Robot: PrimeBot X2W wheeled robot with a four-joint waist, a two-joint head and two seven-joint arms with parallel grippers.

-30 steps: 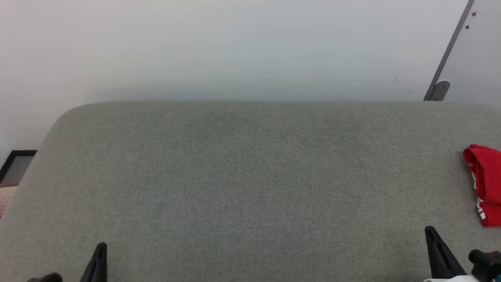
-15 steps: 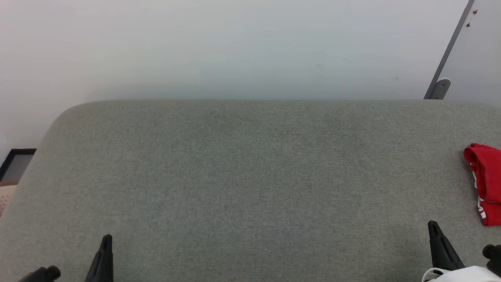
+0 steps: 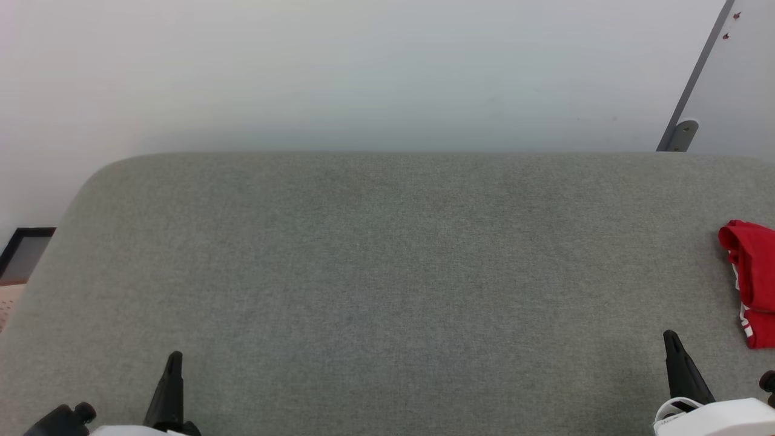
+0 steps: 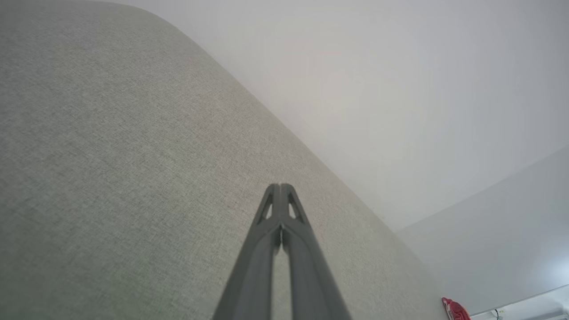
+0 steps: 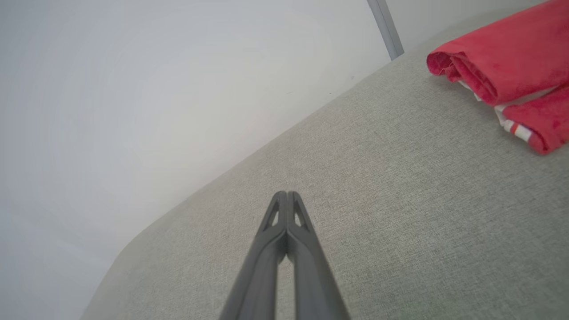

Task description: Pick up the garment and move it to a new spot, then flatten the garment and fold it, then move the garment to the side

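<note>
Grey-green woven fabric is covering the counter (image 3: 387, 272), which is spreading wide across the head view. Its far edge is running straight along a pale wall (image 3: 363, 72), and its far left corner is curving round in a soft arc. Beyond that corner, a dark-framed panel (image 3: 24, 251) is showing low against the wall. At the far right, a slanting grey post (image 3: 696, 79) is meeting the counter's far edge.

The garment (image 3: 751, 278) is lying as a folded red bundle on the counter's right side, cut off by the right border of the head view. In the right wrist view it is showing rolled red folds with a strip of white-and-red striped trim at its near end. It is sitting well short of the far edge.

The left pincer (image 4: 280, 186) is pointing out over the near left part of the counter, fingers pressed together and gripping nothing. The right pincer (image 5: 287, 194) is doing the same at the near right, fingers closed on nothing. The garment is lying apart from it, farther out and to its right. A broad stretch of plain fabric is lying between the two pincers and running on to the far edge.
</note>
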